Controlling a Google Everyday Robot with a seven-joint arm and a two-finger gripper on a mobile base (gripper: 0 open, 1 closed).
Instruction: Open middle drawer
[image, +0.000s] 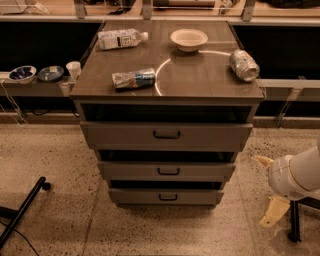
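The grey cabinet has three drawers stacked under its top. The middle drawer (167, 171) has a low flat front with a small dark bar handle (168, 171), and its front is in line with the others. My gripper (268, 187) is low at the right, beside the cabinet's right side and about level with the middle and bottom drawers. It is apart from the cabinet. Its two cream fingers (274, 212) are spread wide and hold nothing.
On the cabinet top (200, 80) lie a clear bottle (121, 38), a crushed bottle (133, 79), a can (244, 65) and a white bowl (188, 39). The top drawer (166, 135) and bottom drawer (167, 196) are shut. A black stand leg (22, 210) lies at the left.
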